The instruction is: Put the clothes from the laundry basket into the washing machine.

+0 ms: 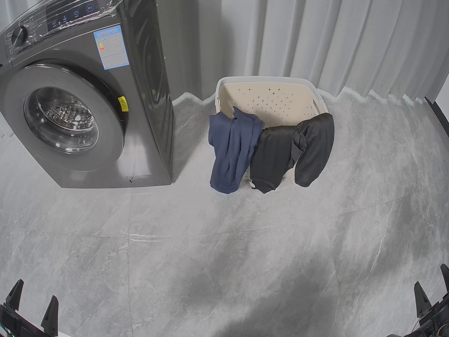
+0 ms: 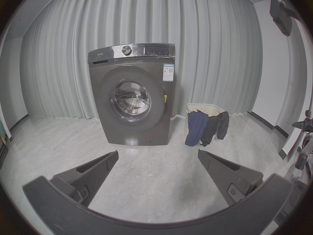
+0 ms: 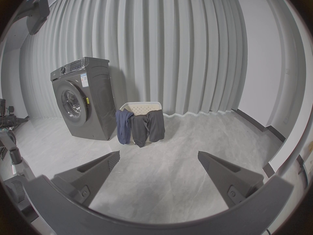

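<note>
A cream laundry basket point(image 1: 269, 92) stands on the floor against the curtain, with a blue garment point(image 1: 231, 148) and a dark grey garment point(image 1: 292, 150) draped over its front rim. To its left stands a grey front-loading washing machine point(image 1: 84, 85) with its round door point(image 1: 63, 118) closed. My left gripper point(image 1: 32, 300) is open at the head view's bottom left corner, far from both. My right gripper point(image 1: 432, 289) is open at the bottom right. In the left wrist view the left gripper point(image 2: 158, 155) holds nothing. In the right wrist view the right gripper point(image 3: 158, 155) holds nothing.
Pale marble-pattern floor point(image 1: 224, 258) stretches between me and the basket. A white pleated curtain point(image 1: 304, 24) runs behind the machine and basket. A dark baseboard point(image 1: 437, 113) lines the wall at the right.
</note>
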